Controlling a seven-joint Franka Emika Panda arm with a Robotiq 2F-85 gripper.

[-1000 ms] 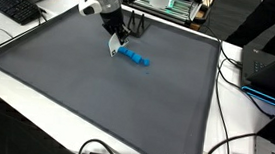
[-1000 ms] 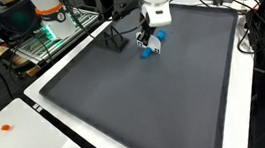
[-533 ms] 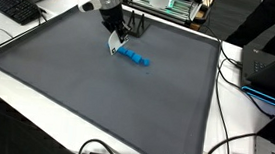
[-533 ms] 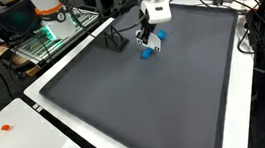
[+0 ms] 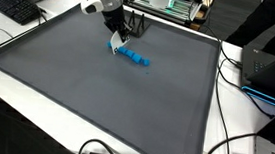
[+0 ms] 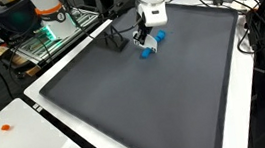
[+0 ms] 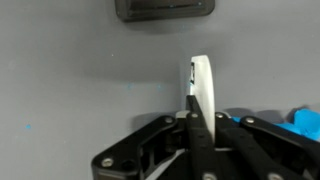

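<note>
My gripper (image 7: 192, 118) is shut on a thin white flat piece (image 7: 201, 88), seen edge-on and sticking out past the fingertips. In both exterior views the gripper (image 5: 116, 41) (image 6: 142, 37) hangs just above the grey mat (image 5: 96, 93), by a row of blue blocks (image 5: 134, 57) (image 6: 150, 50). The white piece (image 5: 112, 48) points down at the mat across the row, with blue on both sides of it. One blue block (image 7: 306, 120) shows at the right edge of the wrist view.
A small black object (image 7: 165, 9) (image 6: 115, 38) lies on the mat just beyond the gripper. Cables (image 5: 234, 146), a keyboard (image 5: 11, 6) and a laptop (image 5: 271, 69) lie around the mat's raised rim. A small orange item (image 6: 6, 127) lies on the white table.
The gripper has shifted slightly with the white piece still in it, toward the small black object. The blocks have not moved.
</note>
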